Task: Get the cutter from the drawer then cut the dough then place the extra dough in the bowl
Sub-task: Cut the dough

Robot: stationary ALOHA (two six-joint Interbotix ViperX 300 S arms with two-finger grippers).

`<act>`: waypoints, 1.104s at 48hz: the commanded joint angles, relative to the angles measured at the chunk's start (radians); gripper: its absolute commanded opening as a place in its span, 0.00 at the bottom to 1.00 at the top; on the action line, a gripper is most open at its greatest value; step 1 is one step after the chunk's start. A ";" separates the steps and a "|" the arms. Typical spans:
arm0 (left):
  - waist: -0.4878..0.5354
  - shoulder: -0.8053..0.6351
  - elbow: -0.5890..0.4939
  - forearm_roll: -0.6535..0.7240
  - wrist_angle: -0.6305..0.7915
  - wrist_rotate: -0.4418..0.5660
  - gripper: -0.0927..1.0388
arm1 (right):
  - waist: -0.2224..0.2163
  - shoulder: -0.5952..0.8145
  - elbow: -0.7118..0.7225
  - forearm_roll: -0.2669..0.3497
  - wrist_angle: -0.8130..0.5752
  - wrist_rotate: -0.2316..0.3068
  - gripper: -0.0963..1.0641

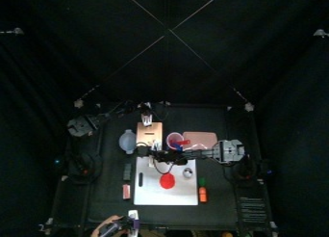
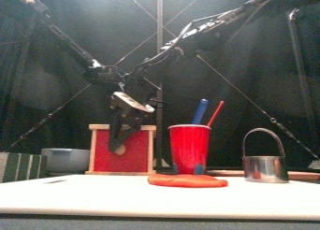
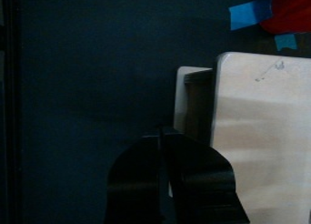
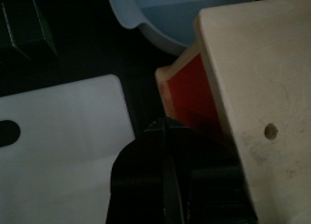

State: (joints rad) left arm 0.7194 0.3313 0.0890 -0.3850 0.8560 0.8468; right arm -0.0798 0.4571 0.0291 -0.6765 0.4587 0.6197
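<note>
The cutter point(image 2: 264, 166) stands on the white board point(image 2: 75, 193) on the counter, near the red dough point(image 2: 188, 180). The right gripper point(image 4: 165, 127), jaws clenched on nothing, sits at the red drawer front point(image 4: 183, 86) of the wooden box point(image 4: 261, 82). The left gripper point(image 3: 168, 135), jaws pressed together, hangs behind the box.

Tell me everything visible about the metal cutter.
The metal cutter is a short round band of shiny silver metal with a thin wire handle arching over it. It stands upright, seemingly on the white cutting board, to the right of the red cup and apart from the flat red dough. Nothing else touches it.
</note>
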 commanded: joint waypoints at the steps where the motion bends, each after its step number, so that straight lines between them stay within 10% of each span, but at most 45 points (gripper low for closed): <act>1: -0.011 -0.011 -0.015 -0.003 0.002 0.000 0.44 | -0.017 -0.021 -0.029 -0.012 -0.005 0.002 0.29; 13: -0.005 -0.021 -0.018 -0.005 -0.041 -0.015 0.44 | 0.003 -0.034 -0.038 0.037 -0.006 0.011 0.29; 29: 0.009 -0.095 -0.052 -0.023 -0.104 -0.058 0.44 | 0.158 -0.138 -0.017 0.183 -0.003 0.005 0.29; 53: -0.086 -0.229 0.060 -0.184 -0.219 -0.060 0.44 | 0.222 -0.482 0.318 0.377 0.014 0.021 0.29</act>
State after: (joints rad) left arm 0.6842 0.1503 0.1365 -0.5492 0.6765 0.7869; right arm 0.1335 0.0767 0.3068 -0.3283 0.4709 0.6412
